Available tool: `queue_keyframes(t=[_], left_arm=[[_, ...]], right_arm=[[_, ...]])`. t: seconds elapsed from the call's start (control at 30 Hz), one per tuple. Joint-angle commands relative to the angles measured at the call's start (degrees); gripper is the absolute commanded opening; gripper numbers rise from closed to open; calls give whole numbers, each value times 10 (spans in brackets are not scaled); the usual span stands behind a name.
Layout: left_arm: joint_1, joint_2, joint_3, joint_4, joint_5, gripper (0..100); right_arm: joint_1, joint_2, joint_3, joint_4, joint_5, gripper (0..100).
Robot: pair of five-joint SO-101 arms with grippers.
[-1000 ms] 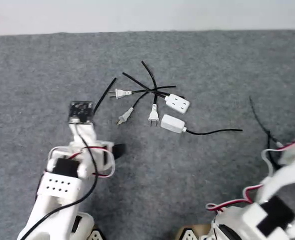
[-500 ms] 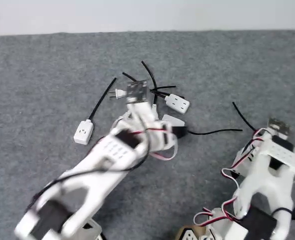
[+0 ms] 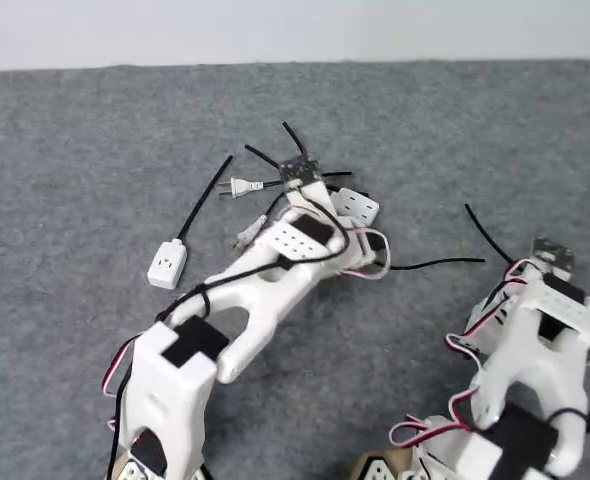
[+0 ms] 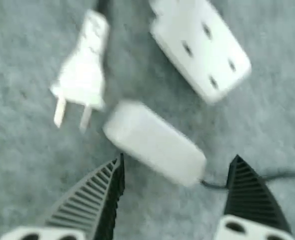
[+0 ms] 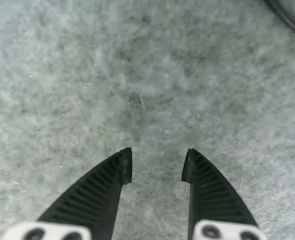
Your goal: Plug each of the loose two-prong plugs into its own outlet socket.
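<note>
My left gripper [image 4: 178, 161] is open and hangs just above a white outlet block [image 4: 155, 142] with a black cord, one finger on either side of it. Beside the block lie a white two-prong plug [image 4: 81, 80] and a second white outlet socket [image 4: 200, 47] with its slots facing up. From above, my left arm [image 3: 275, 275] stretches over this cluster. There I see a loose plug [image 3: 237, 186], another plug [image 3: 247, 236] and the slotted socket [image 3: 356, 205]. A third socket [image 3: 167, 265] lies apart at the left. My right gripper [image 5: 158, 160] is open over bare carpet.
The grey carpet [image 3: 455, 130] covers the whole table. A black cord [image 3: 437, 264] trails right from the cluster, and another black cord [image 3: 485, 235] lies near my right arm [image 3: 535, 330]. A dark cord [image 5: 287, 15] crosses a corner of the right wrist view.
My left arm swung from the near left out over the plug cluster, uncovering the socket at the left. The right arm came forward a second ago and is still moving slowly.
</note>
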Motion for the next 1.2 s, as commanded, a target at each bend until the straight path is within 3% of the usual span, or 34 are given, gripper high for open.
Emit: queue_keyframes(t=[0.0,0.13,0.3,0.4,0.5,0.67,0.93,1.17], left_arm=[[-18,8,-44,6,8,313],[-12,15,-45,7,6,283],[2,18,-48,5,-21,14],[11,14,-44,12,-93,20],[37,6,-49,74,-130,11],[75,-83,-8,126,-219,11],[76,-314,221,26,-222,13],[17,-287,248,-8,-220,15]], right_arm=[[-13,30,-40,-5,18,158],[-13,100,-84,-1,30,158],[-10,187,-162,48,33,155],[-9,216,-192,66,32,154],[-9,218,-195,67,32,154],[-9,218,-194,67,31,154],[-9,218,-194,67,31,154],[-9,218,-194,67,31,154]])
